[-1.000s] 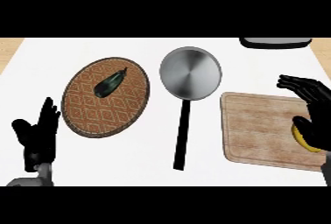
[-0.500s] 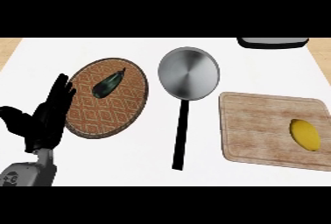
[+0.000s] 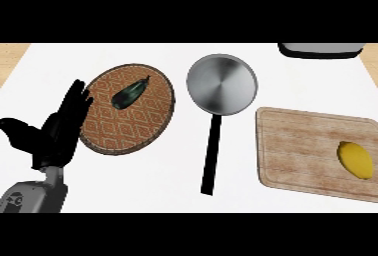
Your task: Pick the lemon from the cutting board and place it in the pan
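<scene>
Left hand (image 3: 55, 136) rests open, fingers up, grasping nothing, likely idle since the lemon (image 3: 356, 159) lies far to its right on the board (image 3: 295, 147), the empty pan (image 3: 221, 84) waiting between them; right hand out of view.

There was the lemon (image 3: 356, 159), yellow and oval, lying on its side toward the right end of the cutting board (image 3: 295, 150). The board was a pale wooden slab with rounded corners, flat at the near right. Left of it and farther back sat the pan (image 3: 221, 84), round and steel-grey, upright, its long black handle (image 3: 212, 155) pointing toward the near edge, just left of the board.
</scene>
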`<state>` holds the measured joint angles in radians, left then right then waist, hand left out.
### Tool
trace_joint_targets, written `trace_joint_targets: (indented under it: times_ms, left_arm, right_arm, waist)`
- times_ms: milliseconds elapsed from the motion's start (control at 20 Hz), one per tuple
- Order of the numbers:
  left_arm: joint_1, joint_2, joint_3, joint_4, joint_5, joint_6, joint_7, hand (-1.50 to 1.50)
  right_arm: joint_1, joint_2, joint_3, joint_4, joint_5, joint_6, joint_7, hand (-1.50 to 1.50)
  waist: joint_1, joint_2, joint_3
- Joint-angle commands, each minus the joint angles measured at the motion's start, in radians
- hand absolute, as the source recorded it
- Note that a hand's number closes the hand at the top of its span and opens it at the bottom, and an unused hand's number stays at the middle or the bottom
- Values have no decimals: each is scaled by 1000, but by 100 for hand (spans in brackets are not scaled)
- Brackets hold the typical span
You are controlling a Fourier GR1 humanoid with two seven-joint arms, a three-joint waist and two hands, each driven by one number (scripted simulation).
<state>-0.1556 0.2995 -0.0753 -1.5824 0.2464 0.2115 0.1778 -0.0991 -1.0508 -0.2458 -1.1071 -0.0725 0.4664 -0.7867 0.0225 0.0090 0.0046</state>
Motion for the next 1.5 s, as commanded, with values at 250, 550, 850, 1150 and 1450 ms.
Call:
trace_joint_targets:
  times_ms: [250,550,850,1150,1450]
  left_arm:
    - [-47,9,6,-10,6,-13,67,0]
    - [-96,2,20,6,-24,17,83,0]
    - [-60,-22,22,59,-25,-13,15,0]
    - [-47,-6,55,18,-21,-30,65,0]
    - [-36,-72,39,73,-65,-12,-11,0]
  right_arm:
    - [-123,-119,200,1,276,-23,-131,-150]
    - [-204,-122,347,-38,428,-42,-50,-150]
    - [-212,-147,497,-84,597,-17,-9,-150]
    - [-171,-169,472,-158,672,-52,-32,-150]
    - [-45,-121,419,-333,749,-170,141,-150]
  waist:
    - [13,-2,-3]
    - [3,-4,-4]
    - [-4,-4,-5]
    - [-21,-10,-5]
    - [-35,-11,-5]
